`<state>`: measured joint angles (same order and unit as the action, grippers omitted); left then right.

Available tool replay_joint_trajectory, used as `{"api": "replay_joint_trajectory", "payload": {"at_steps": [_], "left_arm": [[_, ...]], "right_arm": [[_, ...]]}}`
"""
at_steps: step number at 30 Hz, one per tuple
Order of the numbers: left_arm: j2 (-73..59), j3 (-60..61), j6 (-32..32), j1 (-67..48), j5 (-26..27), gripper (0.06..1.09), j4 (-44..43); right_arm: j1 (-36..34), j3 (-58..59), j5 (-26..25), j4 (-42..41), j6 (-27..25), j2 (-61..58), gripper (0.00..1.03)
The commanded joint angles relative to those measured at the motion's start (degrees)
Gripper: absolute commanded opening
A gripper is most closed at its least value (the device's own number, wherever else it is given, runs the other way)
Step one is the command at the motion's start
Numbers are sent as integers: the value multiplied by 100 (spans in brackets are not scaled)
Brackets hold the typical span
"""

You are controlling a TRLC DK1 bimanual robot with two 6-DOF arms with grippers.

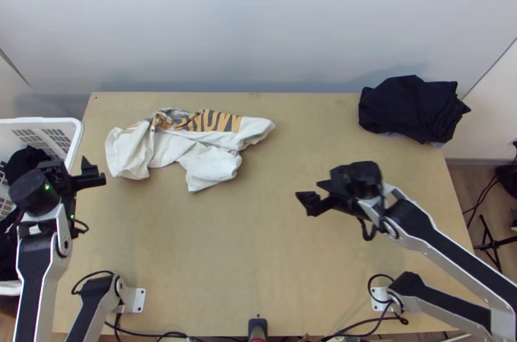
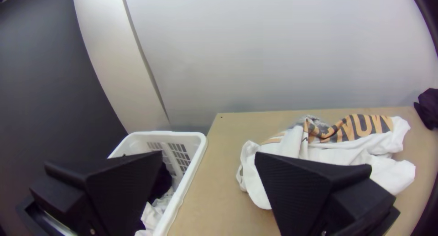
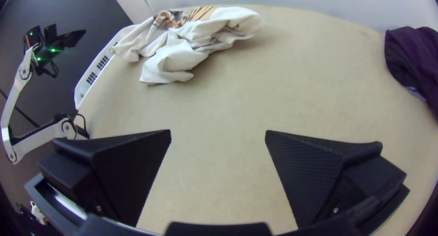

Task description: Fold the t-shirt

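"Left gripper (image 2: 209, 153) and right gripper (image 3: 218, 131), how are they?"
"Jaws wide apart, both empty."
"And the shirt (image 1: 213, 164)?"
"Bunched on the table (image 1: 258, 251), far left. Best pinch two outer edges, lift gently, lay it flat; fold only then."

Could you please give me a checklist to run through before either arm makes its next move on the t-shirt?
1. Left gripper open and empty: ok.
2. Right gripper open and empty: ok.
3. T-shirt wholly on the table: ok, it lies toward the far left.
4. T-shirt spread flat: not ok, it is bunched, with its print partly crumpled.
5. Dark pile apart from the t-shirt: ok, it sits at the far right corner.
6. Both sleeves identified: cannot tell, the folds hide the outline.
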<state>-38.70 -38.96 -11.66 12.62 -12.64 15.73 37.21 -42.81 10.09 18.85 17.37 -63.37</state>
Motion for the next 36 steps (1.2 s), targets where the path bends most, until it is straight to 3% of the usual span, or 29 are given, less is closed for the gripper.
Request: {"api": "replay_joint_trajectory", "payload": {"at_steps": [1,7,14,23,36], "left_arm": [[548,-235,612,74,16,104,871],[908,-375,1008,109,16,104,1609],[1497,-261,938,126,8,104,1864],[1822,-226,999,65,34,104,2242],[1620,-165,999,-67,183,104,2110]], "right_arm": [[612,-105,-235,-699,30,-808,96],[1385,9,-807,-1674,-234,-1634,96],[1570,-474,-1000,-2456,-568,-2812,96],[1587,-1608,-1105,-2782,-743,-4130,96],[1807,-3146,-1316,-2782,-664,-5493,96]]}}
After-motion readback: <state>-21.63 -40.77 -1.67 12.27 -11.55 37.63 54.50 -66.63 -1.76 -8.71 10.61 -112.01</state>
